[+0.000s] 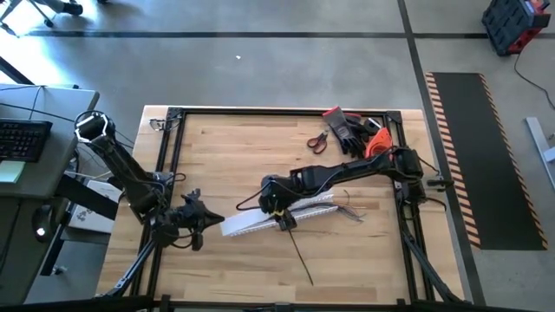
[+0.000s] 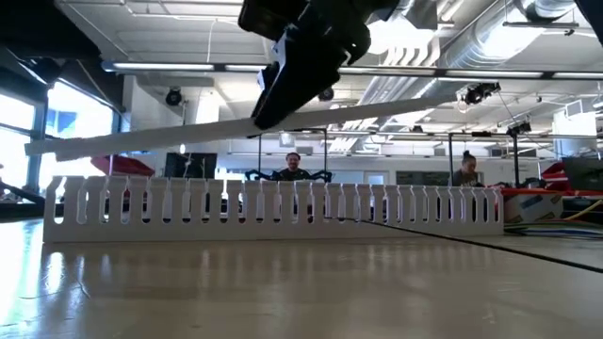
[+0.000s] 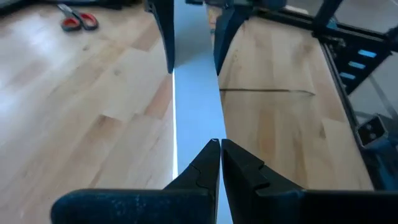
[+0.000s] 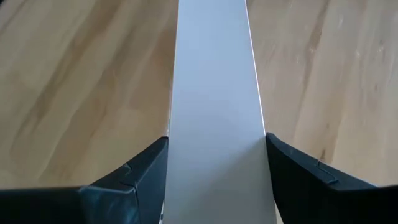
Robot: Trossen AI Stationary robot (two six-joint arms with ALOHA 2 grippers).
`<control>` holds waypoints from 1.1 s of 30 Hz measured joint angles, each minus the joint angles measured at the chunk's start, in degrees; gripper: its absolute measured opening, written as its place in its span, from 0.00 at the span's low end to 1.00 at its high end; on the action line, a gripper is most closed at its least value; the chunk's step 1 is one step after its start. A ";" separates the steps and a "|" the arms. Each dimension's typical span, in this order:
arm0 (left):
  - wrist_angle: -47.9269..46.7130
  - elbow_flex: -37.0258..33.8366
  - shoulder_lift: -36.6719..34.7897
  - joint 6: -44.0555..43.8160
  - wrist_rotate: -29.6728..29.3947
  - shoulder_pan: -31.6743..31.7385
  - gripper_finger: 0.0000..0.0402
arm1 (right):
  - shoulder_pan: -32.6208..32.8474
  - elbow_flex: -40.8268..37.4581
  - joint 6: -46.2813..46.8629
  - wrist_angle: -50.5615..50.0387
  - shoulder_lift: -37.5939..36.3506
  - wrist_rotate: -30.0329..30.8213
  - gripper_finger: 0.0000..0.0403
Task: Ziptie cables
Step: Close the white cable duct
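Pale blond wood grain across the table (image 1: 243, 165), framed in black. White on the comb-toothed duct (image 2: 273, 209), white again on the flat strip (image 4: 214, 112). Black on both grippers, right gripper (image 4: 216, 163) and left gripper (image 3: 220, 163). Red handles on the scissors (image 1: 317, 141). Orange-and-black gloves (image 1: 357, 130). Orange-striped edge on the black floor mat (image 1: 481, 156).

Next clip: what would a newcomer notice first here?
A long white strip, pinched in the right gripper, hangs tilted above the white comb-toothed duct at mid-table. The left gripper, fingers together, points along that strip; red-handled scissors lie near the table's far edge.
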 joint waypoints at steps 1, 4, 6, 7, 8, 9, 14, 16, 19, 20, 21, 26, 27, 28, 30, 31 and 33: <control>0.18 0.00 0.41 0.00 -0.82 -0.15 0.00 | 0.17 0.00 0.61 0.13 0.00 0.36 0.52; 0.14 0.00 2.38 0.02 -2.17 -0.33 0.00 | 0.20 0.00 2.47 -1.25 0.25 1.01 0.52; 0.42 0.00 3.81 0.04 -2.80 -0.33 0.00 | 0.20 -0.12 3.00 -2.04 0.83 1.55 0.52; 0.73 0.00 4.70 -0.01 -2.88 -0.33 0.00 | 0.31 -0.36 3.04 -2.02 1.17 1.57 0.52; 1.00 0.00 5.59 0.01 -2.89 -0.33 0.00 | 0.46 -0.56 3.39 -1.46 1.24 1.57 0.52; 1.44 0.00 6.34 0.03 -2.87 -0.32 0.00 | 0.56 -0.65 3.70 -1.25 1.25 1.63 0.52; 3.18 0.00 9.17 -0.43 -3.43 -0.29 0.00 | 0.60 -1.13 5.13 -1.21 1.22 1.81 0.52; 3.75 0.00 9.45 -0.88 -3.67 -0.27 0.00 | 0.60 -0.70 6.03 -1.42 0.93 1.84 0.52; 3.85 0.00 9.52 -0.94 -3.80 -0.22 0.00 | 0.60 0.80 6.26 -3.14 0.31 1.84 0.52; 3.96 0.00 9.50 -0.92 -3.81 -0.22 0.00 | 0.67 1.17 6.80 -3.58 0.21 1.84 0.52; 4.14 0.00 9.50 -0.84 -3.79 -0.22 0.00 | 0.81 1.46 7.31 -4.04 0.20 1.79 0.52; 4.01 0.00 9.47 0.00 -3.78 -0.19 0.00 | 1.83 1.08 7.76 -4.52 0.22 1.95 0.52; 4.01 0.00 9.47 0.00 -3.76 -0.19 0.00 | 1.98 0.92 8.11 -4.30 0.22 2.61 0.52; 4.01 0.00 9.47 0.00 -3.77 -0.19 0.00 | 2.06 0.88 8.56 -4.71 0.22 2.93 0.52; 4.01 0.00 9.47 0.00 -3.77 -0.19 0.00 | 1.99 0.76 8.54 -5.28 0.24 3.14 0.52; 4.01 0.00 9.47 0.00 -3.76 -0.19 0.00 | 2.04 0.76 8.55 -5.14 0.24 3.12 0.52; 4.03 0.00 9.47 -0.07 -3.81 -0.19 0.00 | 2.11 0.76 8.53 -4.45 0.24 3.53 0.52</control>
